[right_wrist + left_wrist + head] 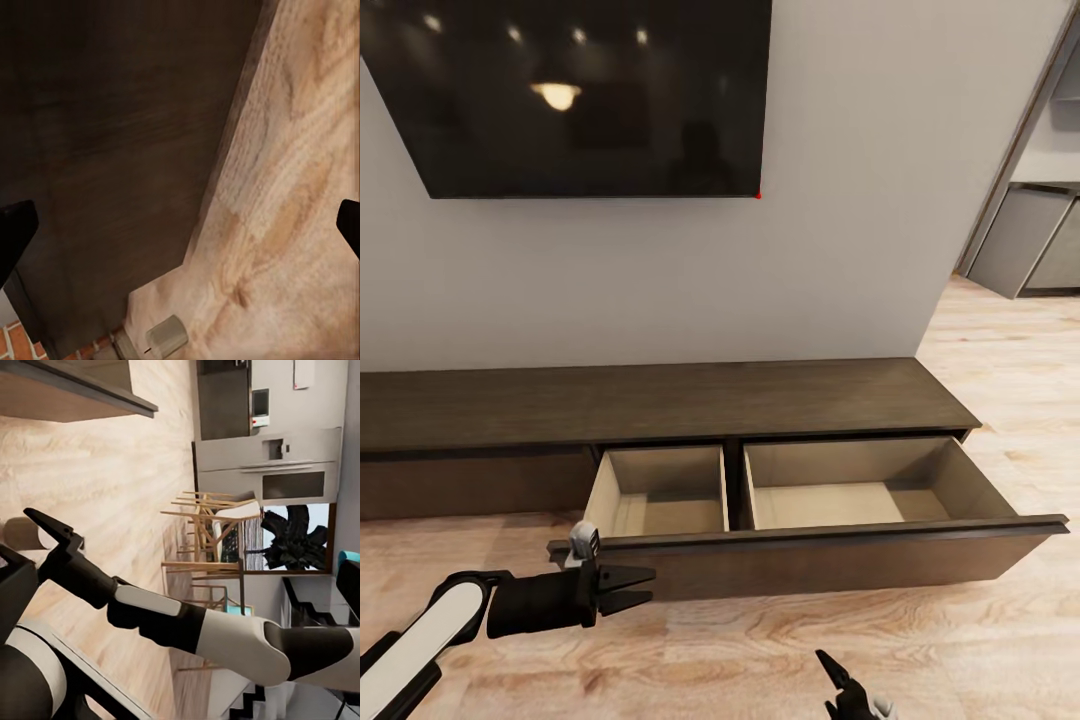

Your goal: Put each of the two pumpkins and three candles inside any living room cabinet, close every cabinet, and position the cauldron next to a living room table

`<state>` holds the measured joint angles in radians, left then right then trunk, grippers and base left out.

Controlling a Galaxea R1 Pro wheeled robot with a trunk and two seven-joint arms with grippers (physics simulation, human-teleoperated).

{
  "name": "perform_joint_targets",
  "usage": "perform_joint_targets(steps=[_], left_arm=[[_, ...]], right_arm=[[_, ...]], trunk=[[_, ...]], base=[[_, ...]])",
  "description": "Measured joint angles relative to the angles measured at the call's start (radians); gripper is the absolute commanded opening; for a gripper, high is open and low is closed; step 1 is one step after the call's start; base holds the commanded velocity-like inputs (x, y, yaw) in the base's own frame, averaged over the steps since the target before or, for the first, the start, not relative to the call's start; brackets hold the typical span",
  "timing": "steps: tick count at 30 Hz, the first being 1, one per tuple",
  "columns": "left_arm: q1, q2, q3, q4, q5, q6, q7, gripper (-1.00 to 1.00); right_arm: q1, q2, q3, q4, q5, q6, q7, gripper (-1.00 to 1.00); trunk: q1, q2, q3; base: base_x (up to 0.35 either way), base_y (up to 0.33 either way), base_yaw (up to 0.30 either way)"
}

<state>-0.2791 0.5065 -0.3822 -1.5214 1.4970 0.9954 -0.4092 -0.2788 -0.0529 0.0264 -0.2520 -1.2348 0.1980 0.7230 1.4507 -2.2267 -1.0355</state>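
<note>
The long dark cabinet stands with its wide drawer pulled out, beige inside bare, apparently ready for loading. The left pincer, released and empty, hovers just before the drawer front. The right pincer, released, hangs over floor; a pale candle lies beyond it

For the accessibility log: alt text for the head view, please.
A long dark-brown cabinet under a wall TV has one wide drawer pulled open, both beige compartments empty. The left gripper, open, hovers by the drawer front's left end.
</note>
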Motion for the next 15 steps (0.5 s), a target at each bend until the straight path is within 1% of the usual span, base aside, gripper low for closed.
perform_joint_targets(steps=[3,5,8,10,13,15], left_arm=[[0.001,0.0,-0.001,0.001,-0.013,0.0,0.007,1.0],[0.002,0.0,-0.001,0.001,-0.026,0.0,0.034,1.0],[0.002,-0.001,0.001,0.0,-0.032,-0.001,0.076,1.0],[0.002,-0.001,0.0,0.0,-0.033,-0.001,0.088,1.0],[0.002,-0.001,0.0,-0.001,-0.033,-0.002,0.096,1.0],[0.002,-0.001,0.0,0.0,-0.033,-0.002,0.098,1.0]], right_arm=[[0.0,-0.002,0.0,0.0,-0.001,0.002,-0.001,1.0],[0.0,-0.003,0.0,0.0,-0.002,0.003,-0.002,1.0],[0.0,-0.003,0.001,0.0,-0.001,0.004,-0.014,1.0],[0.0,-0.004,0.003,-0.002,0.0,0.004,-0.032,1.0],[0.0,-0.007,0.028,-0.004,0.028,0.006,-0.06,1.0],[0.0,-0.008,0.046,-0.006,0.061,0.007,-0.072,1.0]], trunk=[[0.0,0.0,0.0],[0.0,0.0,0.0],[0.0,0.0,0.0],[0.0,0.0,0.0],[0.0,0.0,0.0],[0.0,0.0,0.0]], base=[[0.0,0.0,0.0],[0.0,0.0,0.0],[0.0,0.0,0.0],[0.0,0.0,0.0],[-0.006,-0.012,0.0],[-0.062,-0.127,0.0]])
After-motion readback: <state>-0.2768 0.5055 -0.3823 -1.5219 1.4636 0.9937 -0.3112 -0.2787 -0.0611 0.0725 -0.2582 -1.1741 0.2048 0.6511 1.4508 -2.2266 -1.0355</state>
